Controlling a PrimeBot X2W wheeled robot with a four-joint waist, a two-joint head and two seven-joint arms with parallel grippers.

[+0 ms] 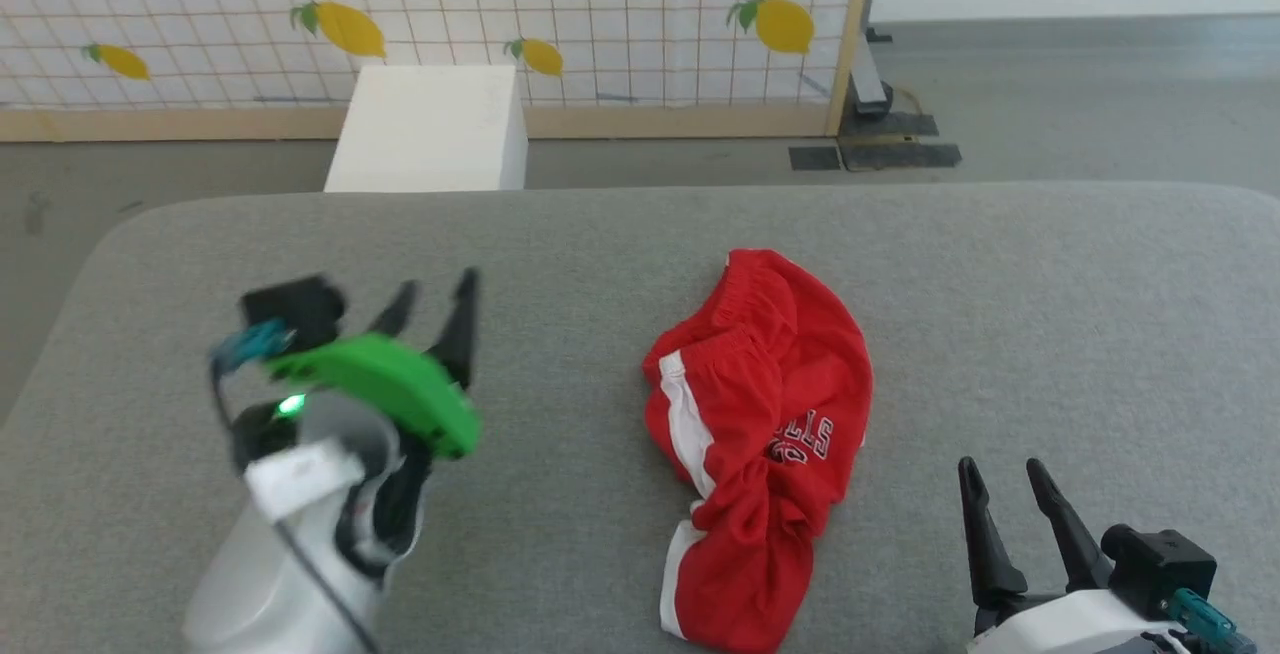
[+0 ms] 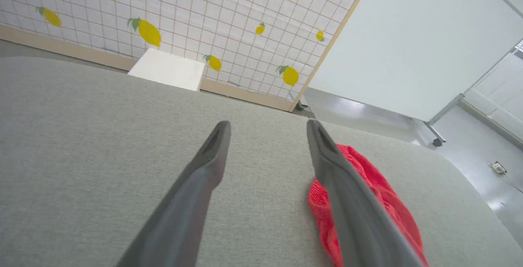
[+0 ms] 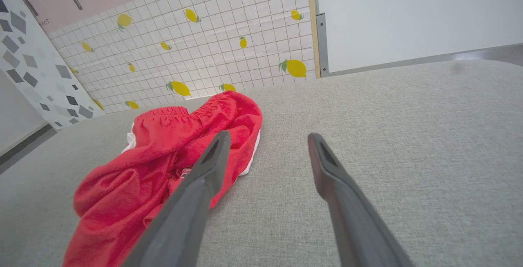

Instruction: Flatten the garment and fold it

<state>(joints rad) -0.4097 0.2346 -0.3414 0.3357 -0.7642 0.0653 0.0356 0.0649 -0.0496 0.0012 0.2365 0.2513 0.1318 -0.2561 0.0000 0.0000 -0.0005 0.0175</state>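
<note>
Garment [image 1: 760, 414] is lying bunched mid-tabletop [image 1: 1050, 314], at 10 o'clock from right gripper [image 1: 1000, 466] | fingers of left gripper [image 1: 437, 286] and right gripper are standing wide apart, gripping nothing | fabric is likely handling light, limp, slippery; waistband [image 1: 762, 279] at 12 o'clock is offering firmest hold.

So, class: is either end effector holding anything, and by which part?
Nothing is held: left end effector and right end effector are open, clear of the shorts.

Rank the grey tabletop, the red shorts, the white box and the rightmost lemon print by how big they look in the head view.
1. grey tabletop
2. red shorts
3. white box, though it stands farther from the camera, so its true size is unsure
4. lemon print
</note>
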